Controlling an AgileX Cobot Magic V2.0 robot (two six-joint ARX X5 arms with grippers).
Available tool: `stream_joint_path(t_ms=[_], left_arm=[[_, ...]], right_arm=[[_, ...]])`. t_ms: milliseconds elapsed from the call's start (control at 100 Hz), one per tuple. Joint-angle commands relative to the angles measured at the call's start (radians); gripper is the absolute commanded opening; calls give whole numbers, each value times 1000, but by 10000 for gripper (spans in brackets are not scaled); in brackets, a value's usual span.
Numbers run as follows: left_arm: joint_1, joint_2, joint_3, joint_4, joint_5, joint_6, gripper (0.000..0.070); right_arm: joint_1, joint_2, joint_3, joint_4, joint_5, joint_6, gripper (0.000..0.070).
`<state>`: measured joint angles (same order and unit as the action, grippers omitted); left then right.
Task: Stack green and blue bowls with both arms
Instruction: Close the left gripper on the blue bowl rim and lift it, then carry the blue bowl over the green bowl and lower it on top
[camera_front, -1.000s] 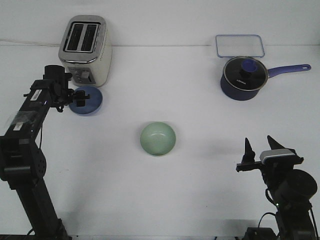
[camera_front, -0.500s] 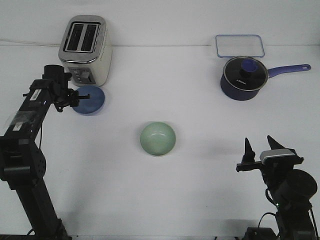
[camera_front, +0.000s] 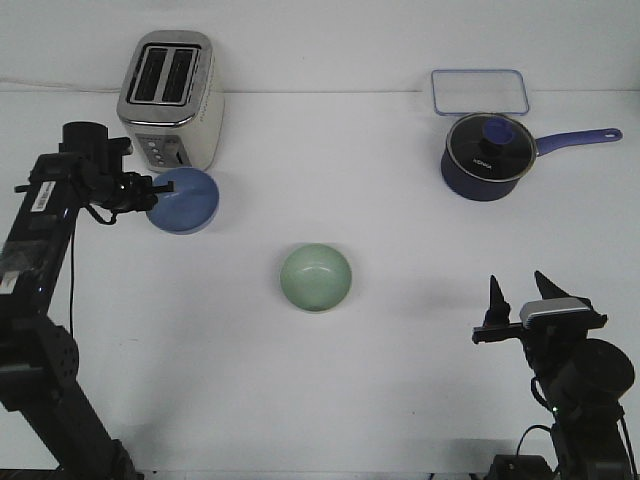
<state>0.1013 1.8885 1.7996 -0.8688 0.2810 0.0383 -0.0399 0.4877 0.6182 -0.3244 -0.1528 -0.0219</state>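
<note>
**Blue bowl held by your left arm, green bowl alone at mid-table**

While you look over the table, take the green bowl (camera_front: 315, 277) as your landmark: it sits upright on the white table (camera_front: 400, 380), mouth up, with nothing touching it. Up and to the left of it, well apart, you find the blue bowl (camera_front: 186, 200), tipped so its inside faces toward the green bowl rather than straight up. Your left gripper (camera_front: 148, 190) meets that blue bowl at the rim on the side away from the green bowl, and the fingers look closed on that edge, though the contact is small and dark in the front view, so you cannot be fully sure how firmly it is pinched.

Just beyond the blue bowl from the green one stands a cream and silver toaster (camera_front: 170, 100), close beside the bowl. Your left arm (camera_front: 45, 250) runs down the table's edge on that same side.

Down and to the right of the green bowl, well apart, your right gripper (camera_front: 517, 297) points upward with its two fingers spread and nothing between them.

Far up and to the right of the green bowl you have a dark navy saucepan (camera_front: 487, 155) with a glass lid, its handle pointing away from the green bowl, and just behind it a clear rectangular container (camera_front: 479, 91).
</note>
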Motion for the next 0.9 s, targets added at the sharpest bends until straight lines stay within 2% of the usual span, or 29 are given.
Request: stream_joint_path(t_ms=[0,320,890], left_arm=[[-14,-18,26,-26,42,-3,3],[-151,-82,25,-156,51,5,3],[-494,-81,19,-121,56,21,3]], right_arm=[[1,4,10,10,4,-5,466],[1,4,10,10,4,-5,466],[1,4,10,10,4,-5,466]])
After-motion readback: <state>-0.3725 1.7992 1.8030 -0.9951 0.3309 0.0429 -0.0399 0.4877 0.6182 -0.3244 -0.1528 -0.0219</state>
